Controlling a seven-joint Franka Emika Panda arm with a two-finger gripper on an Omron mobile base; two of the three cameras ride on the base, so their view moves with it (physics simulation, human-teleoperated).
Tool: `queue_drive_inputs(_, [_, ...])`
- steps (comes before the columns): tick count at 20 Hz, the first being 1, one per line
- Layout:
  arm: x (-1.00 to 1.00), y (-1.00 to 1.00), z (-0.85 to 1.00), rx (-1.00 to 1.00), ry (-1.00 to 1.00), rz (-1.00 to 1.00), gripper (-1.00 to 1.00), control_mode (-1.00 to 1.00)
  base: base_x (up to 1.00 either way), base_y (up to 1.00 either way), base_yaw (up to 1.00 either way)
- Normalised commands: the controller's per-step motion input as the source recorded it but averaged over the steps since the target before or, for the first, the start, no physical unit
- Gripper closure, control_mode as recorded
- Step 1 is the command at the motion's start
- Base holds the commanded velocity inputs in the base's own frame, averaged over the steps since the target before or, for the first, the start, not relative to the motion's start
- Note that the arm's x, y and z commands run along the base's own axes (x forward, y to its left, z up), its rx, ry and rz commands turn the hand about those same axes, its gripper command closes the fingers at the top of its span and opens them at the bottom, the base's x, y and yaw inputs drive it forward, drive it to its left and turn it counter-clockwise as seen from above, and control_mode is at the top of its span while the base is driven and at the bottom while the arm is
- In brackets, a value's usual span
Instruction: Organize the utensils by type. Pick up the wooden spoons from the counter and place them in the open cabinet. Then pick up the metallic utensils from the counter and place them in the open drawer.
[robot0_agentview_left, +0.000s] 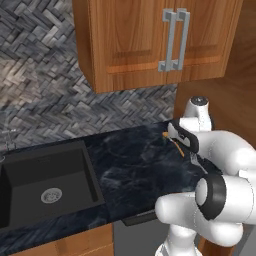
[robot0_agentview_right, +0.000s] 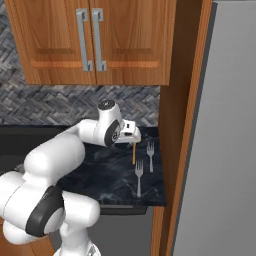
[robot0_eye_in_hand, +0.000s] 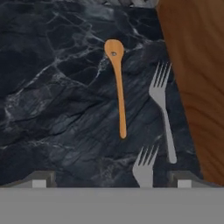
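Orange-brown wooden spoon (robot0_eye_in_hand: 119, 92) is lying on the black counter (robot0_eye_in_hand: 52, 109), twelve o'clock from my claw (robot0_eye_in_hand: 111, 180), which is hovering wide open, gripping nothing; two forks (robot0_eye_in_hand: 162, 109) are resting at two o'clock.

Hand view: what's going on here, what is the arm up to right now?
The gripper hangs open over the black counter, holding nothing. Below it lie an orange-brown wooden spoon and two metal forks, one beside the wooden side panel, the other nearer the fingertips. All three rest on the counter. In the right base view the wall cabinet doors are closed.
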Motion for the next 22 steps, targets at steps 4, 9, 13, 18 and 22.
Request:
queue_drive_inputs(4, [0.25,-0.08,-0.35,0.01,0.00,0.04,-1.00,-1.00,0.00,0.00,0.00])
queue_drive_inputs(9, [0.38,0.03,-0.28,0.00,0.00,0.02,-1.00,-1.00,0.00,0.00,0.00])
queue_drive_inputs(13, [0.38,0.11,-0.20,0.00,0.00,0.01,-1.00,-1.00,0.00,0.00,0.00])
queue_drive_inputs(18, [0.39,0.04,-0.16,-0.03,0.01,0.00,-1.00,-1.00,0.00,0.00,0.00])
queue_drive_inputs(22, [0.40,-0.06,-0.21,-0.03,0.06,0.02,-1.00,-1.00,0.00,0.00,0.00])
